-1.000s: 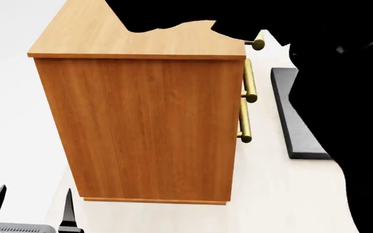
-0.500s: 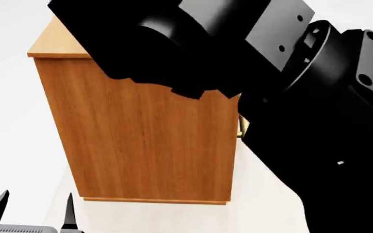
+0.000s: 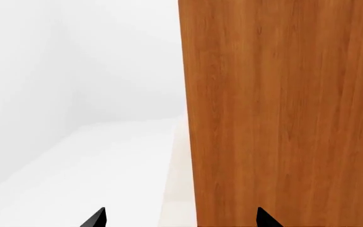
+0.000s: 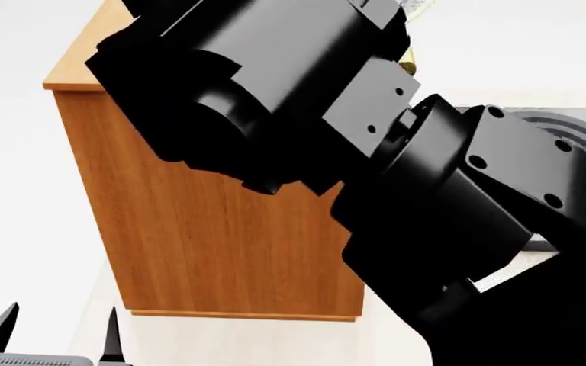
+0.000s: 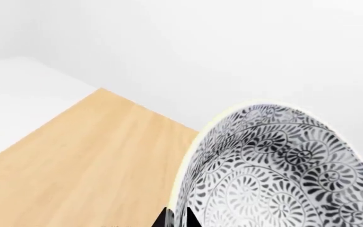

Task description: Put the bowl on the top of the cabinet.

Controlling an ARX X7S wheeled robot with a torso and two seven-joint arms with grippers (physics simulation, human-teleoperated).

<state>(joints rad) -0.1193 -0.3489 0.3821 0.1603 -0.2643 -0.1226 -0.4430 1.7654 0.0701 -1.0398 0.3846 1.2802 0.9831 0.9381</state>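
The white bowl [image 5: 282, 170] with its dark floral pattern fills the right wrist view, held tilted over the cabinet's light wooden top [image 5: 87, 165]. My right gripper [image 5: 177, 218] is shut on the bowl's rim, one finger on each side. In the head view the black right arm [image 4: 375, 168] crosses in front of the brown cabinet [image 4: 222, 244] and hides the bowl and most of the top. My left gripper [image 4: 54, 335] is open and empty, low beside the cabinet's side wall [image 3: 282, 113].
The cabinet stands on a pale floor [image 4: 232, 339]. A brass handle end [image 4: 407, 65] shows past the arm. A dark grey flat object [image 4: 578, 130] lies beyond the cabinet, mostly hidden by the right arm.
My right arm has swung further across the head view, up over the cabinet, hiding the handles and most of the top. The left gripper has stayed nearly still.
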